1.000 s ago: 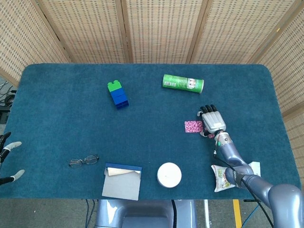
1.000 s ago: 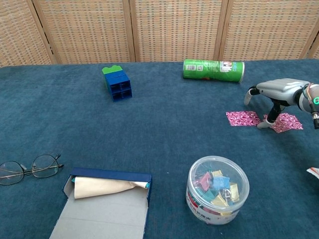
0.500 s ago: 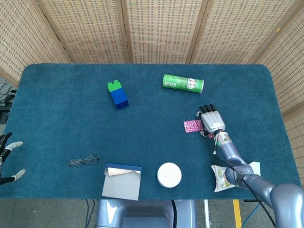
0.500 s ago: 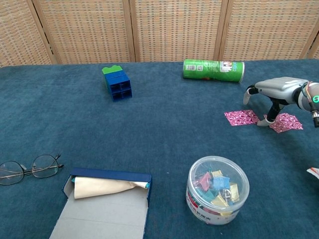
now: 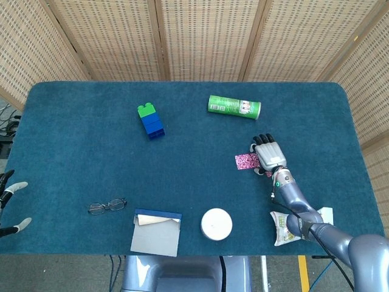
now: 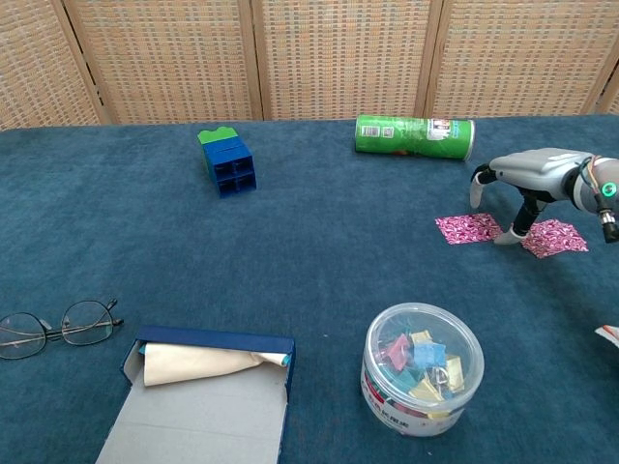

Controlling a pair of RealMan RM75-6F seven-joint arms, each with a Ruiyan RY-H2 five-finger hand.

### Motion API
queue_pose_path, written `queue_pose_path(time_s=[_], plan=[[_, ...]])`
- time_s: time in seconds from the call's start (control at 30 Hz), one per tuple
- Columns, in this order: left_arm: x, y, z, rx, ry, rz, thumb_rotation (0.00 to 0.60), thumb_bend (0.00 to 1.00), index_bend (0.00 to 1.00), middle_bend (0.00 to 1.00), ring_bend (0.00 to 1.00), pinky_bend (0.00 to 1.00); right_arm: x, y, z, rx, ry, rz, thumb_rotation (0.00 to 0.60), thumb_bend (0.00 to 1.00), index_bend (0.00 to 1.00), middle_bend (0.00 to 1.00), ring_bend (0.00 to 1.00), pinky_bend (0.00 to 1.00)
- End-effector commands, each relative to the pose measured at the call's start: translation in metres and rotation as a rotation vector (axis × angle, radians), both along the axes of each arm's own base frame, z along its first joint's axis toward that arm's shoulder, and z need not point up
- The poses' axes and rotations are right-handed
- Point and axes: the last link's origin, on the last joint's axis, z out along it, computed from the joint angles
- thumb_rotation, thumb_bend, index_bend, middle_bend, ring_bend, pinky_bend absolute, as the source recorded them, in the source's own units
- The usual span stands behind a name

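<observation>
From the head view we see our right robot hand (image 5: 270,156) palm down over the blue surface (image 5: 73,152), fingers spread, covering most of one pink patterned sheet (image 5: 267,173) while a second pink patterned sheet (image 5: 245,161) lies just beside its thumb side; our left robot hand (image 5: 12,207) sits at the surface's near left edge, fingers apart and holding nothing. A green can (image 5: 234,106) lies on its side beyond the right robot hand, and a snack packet (image 5: 283,227) rests near the forearm. From the chest view we see the right robot hand (image 6: 527,179) arched on its fingertips (image 6: 502,238), gripping nothing, one tip down between the left pink sheet (image 6: 468,228) and the right pink sheet (image 6: 553,236). To do this well, we judge we should press lightly and flat on one sheet, dragging slowly so the thin paper slides without crumpling, and keep clear of the tub of binder clips (image 6: 423,379).
</observation>
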Motion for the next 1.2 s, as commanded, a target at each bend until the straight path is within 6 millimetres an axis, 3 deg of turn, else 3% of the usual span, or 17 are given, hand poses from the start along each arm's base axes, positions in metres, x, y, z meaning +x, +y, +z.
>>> queue_pose_path(time_s=[0.03,1.2], plan=[[-0.0005,-0.0002,0.0001,0.001,-0.001,0.001,0.600,0.18,0.22,0.03,0.00,0.04,0.0010,-0.0003,-0.0004,0.001,-0.001,-0.001,0.600,0.26,0.31,0.12,0.00,0.00],[-0.0076,0.0000,-0.0004,-0.001,-0.006,0.015,0.600,0.18,0.22,0.03,0.00,0.04,0.0041,-0.0053,-0.0091,0.016,0.026,-0.024,0.600,0.26,0.33,0.13,0.00,0.00]])
